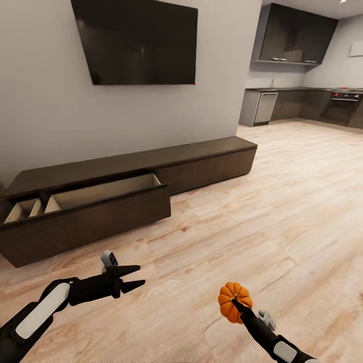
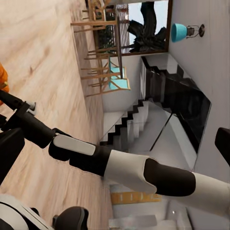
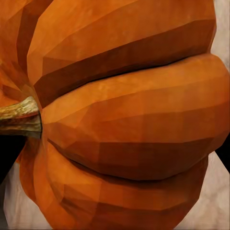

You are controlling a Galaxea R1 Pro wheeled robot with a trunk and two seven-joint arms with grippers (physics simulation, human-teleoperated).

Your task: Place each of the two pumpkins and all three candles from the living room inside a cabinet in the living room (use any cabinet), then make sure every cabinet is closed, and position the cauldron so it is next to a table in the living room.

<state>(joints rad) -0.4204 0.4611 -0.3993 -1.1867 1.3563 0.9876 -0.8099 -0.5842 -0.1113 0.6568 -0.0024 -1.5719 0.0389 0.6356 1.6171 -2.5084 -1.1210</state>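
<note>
While our right gripper is raised above the wood floor at the lower right of the head view, its fingers are closed on a pumpkin, with one dark finger lying across the front of the fruit. Our right wrist view shows the same pumpkin pressed up close, its orange ribs running across the picture and its short brownish stem at one edge; the fingers themselves are not clear there. Our left gripper is held out over the floor at the lower left of the head view, its two dark fingers spread apart in a wide V with nothing between them and nothing touching them. Ahead of both arms, the cabinet runs low along the grey wall, under a dark wall-mounted screen. At the left end of the cabinet, one wide drawer is pulled out over the floor, and we can see pale inner walls and dividers in it; its contents, if any, cannot be made out from this angle. The remaining cabinet front to the right sits flush. Well beyond the cabinet, dark kitchen cupboards stand in the far corner. Our left wrist view shows the right arm crossing the picture and a sliver of the pumpkin at its edge, with wooden chairs farther off.
</note>
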